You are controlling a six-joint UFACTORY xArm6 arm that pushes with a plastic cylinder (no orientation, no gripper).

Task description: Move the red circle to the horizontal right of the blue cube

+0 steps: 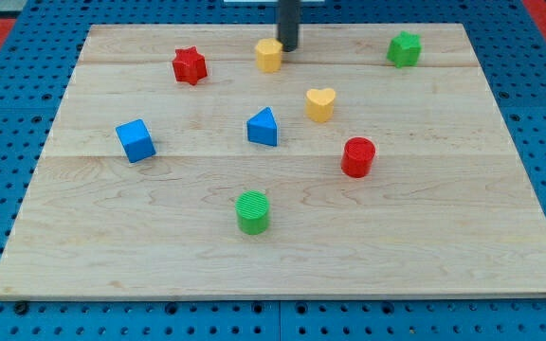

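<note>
The red circle (357,156), a short ribbed cylinder, stands upright on the wooden board (463,237), right of centre and a little below the middle of the view. It looks small, rigid and light, likely plastic, and should slide easily on the smooth, pale planks; being round, it may roll off a push that lands off-centre, so contact squarely on its curved side wall, on the view's right face, seems the best place to press. The blue cube (136,140) sits well apart toward the view's left, at nearly the same height, slightly turned on its base. Between the two lies a blue triangular block (263,127), which stands close to the straight path. A yellow heart (320,104) rests just above and left of the red circle, near but apart. A green ribbed cylinder (252,211) stands lower, toward the view's bottom. Farther up, a red star (190,65) and a green star-like block (405,48) flank a yellow block (269,55), its shape hard to read. My tip (287,49) touches or nearly touches that yellow block's right side, far from the red circle. The arm carries no pincer, only a dark rod, so nothing is held. Blue pegboard (8,114) surrounds the board.
</note>
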